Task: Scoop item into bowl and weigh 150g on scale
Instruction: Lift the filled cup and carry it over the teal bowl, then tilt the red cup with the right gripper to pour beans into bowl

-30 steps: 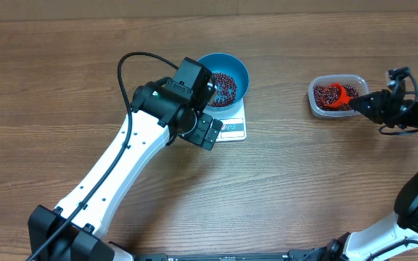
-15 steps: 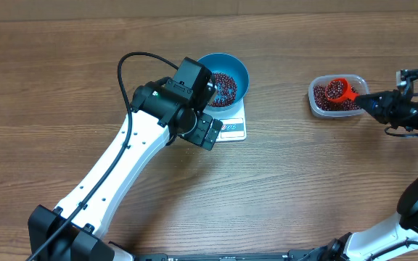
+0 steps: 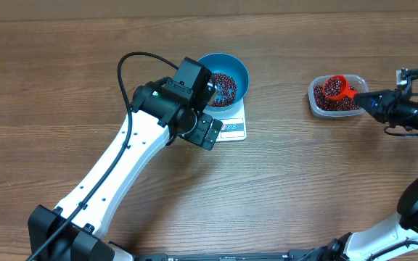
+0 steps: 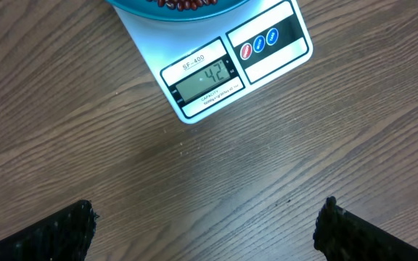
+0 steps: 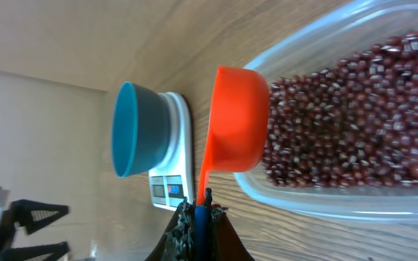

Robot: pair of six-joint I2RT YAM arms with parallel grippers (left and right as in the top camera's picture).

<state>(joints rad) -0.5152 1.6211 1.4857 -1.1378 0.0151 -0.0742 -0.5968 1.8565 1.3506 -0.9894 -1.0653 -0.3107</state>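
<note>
- We see the bowl (image 3: 242, 72), bright blue and round, standing on the far part of the scale (image 3: 236, 130), near the table's (image 3: 303, 188) middle.
- A layer of dark red-brown beans (image 3: 225, 87) lies inside the bowl.
- The scale is white and flat; its display (image 4: 204, 77) and 3 round buttons (image 4: 259, 43), 1 red and 2 blue, run along the near edge, clear of the bowl.
- The display shows the digits 42.
- The left gripper (image 4: 205, 216) hangs over bare wood just in front of the scale's display edge. Its 2 dark fingers (image 4: 64, 232) stand wide apart at the bottom corners of the left wrist view, with nothing between them.
- The left arm partly covers the bowl's left rim in the overhead view.
- At the right side of the table, well apart from the scale, sits a clear plastic tub (image 3: 313, 101) with more of the same beans heaped inside.
- The right gripper (image 3: 372, 101) is clamped tight on the handle of an orange scoop (image 3: 334, 88).
- The scoop's cup is over the far part of the tub, and from overhead we make out beans in the cup.
- In the right wrist view the cup's outer side faces the camera, so its contents are hidden there; bowl and scale show far behind it.
</note>
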